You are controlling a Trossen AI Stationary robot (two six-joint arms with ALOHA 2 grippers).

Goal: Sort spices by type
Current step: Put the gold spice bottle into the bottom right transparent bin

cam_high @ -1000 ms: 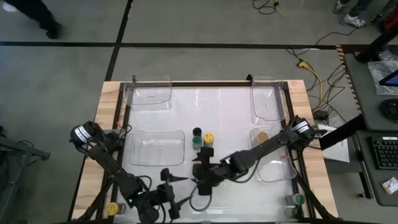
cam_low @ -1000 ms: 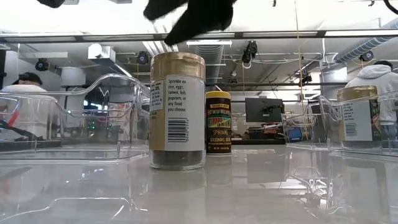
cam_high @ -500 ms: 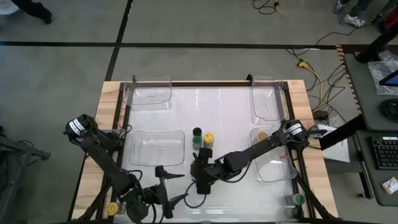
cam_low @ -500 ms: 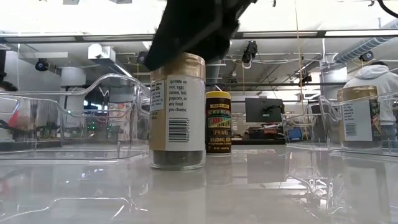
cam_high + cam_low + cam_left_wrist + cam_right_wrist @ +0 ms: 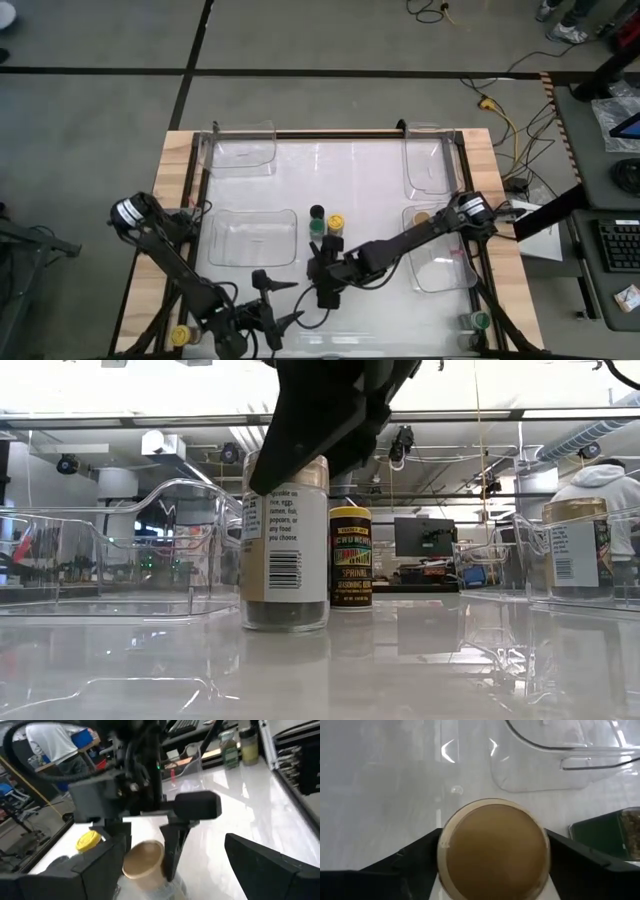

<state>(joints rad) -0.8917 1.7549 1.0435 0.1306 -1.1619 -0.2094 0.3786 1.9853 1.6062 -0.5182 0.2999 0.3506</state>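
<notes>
Because the tan-lidded spice jar (image 5: 494, 847) stands upright at the lower middle of the table (image 5: 380, 175), the right claw (image 5: 492, 851) straddles its lid from above, fingers apart, not yet clamped. At lower left the left claw (image 5: 272, 298) waits open, clear of the jar.

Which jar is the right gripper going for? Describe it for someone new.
On the white table, look near the front edge, just in front of the cluster of three small jars. The tan-lid jar stands upright there between the right gripper's fingers, alone, with a white barcode label; its neighbours have black, green and yellow lids.
</notes>
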